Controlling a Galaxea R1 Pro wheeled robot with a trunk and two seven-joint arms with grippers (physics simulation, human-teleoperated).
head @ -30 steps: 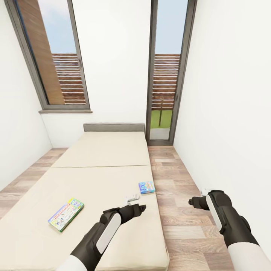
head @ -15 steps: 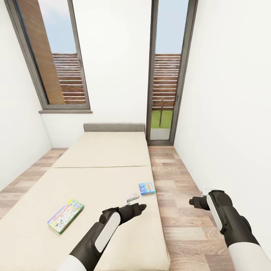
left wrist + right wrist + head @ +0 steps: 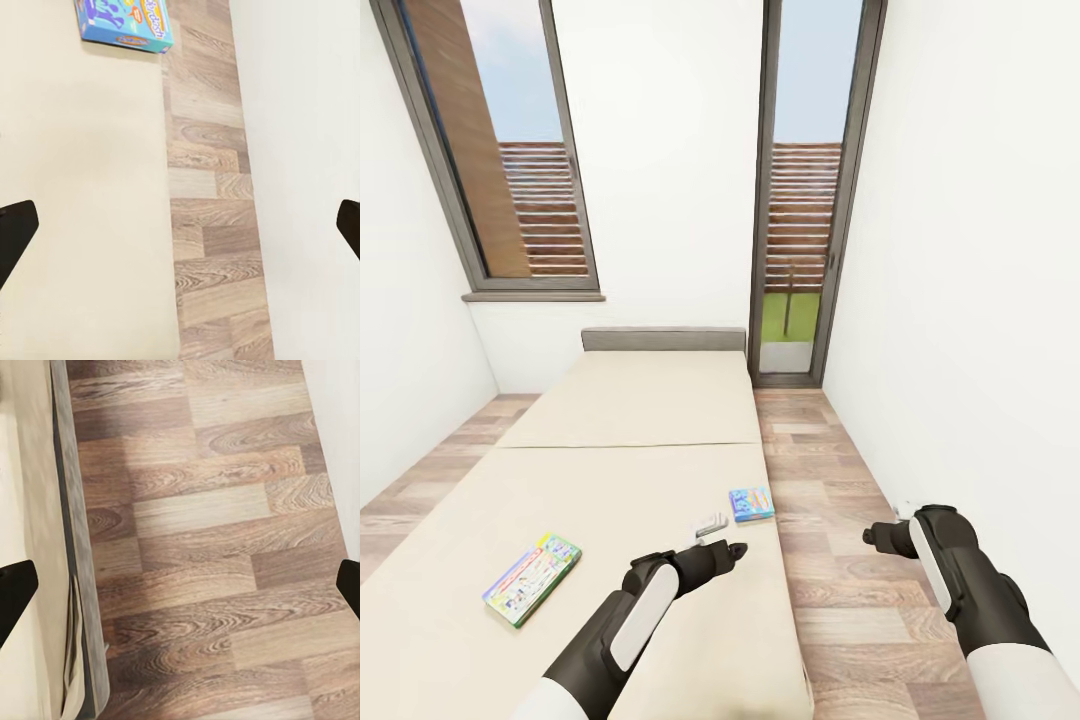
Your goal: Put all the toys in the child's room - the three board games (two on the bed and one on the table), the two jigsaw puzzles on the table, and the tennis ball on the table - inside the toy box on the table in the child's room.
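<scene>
Two board games lie on the beige bed (image 3: 630,420): a green-edged one (image 3: 532,577) at the near left and a smaller blue one (image 3: 751,503) by the bed's right edge. My left gripper (image 3: 715,535) hovers open over the mattress, a short way in front of the blue game (image 3: 124,22), fingers wide apart and empty (image 3: 180,225). To the right of the bed, my right gripper (image 3: 885,525) hangs open and empty over the wood floor (image 3: 180,585). The table, toy box, jigsaw puzzles and tennis ball are out of view.
A strip of wood-plank floor (image 3: 830,480) runs between the bed and the white right wall (image 3: 960,300). The bed's grey frame edge (image 3: 75,547) is close to my right gripper. A window (image 3: 510,150) and a glass door (image 3: 800,200) stand behind the bed.
The whole picture has shifted slightly, bringing the bed and both games a little nearer. Both arms keep almost the same pose.
</scene>
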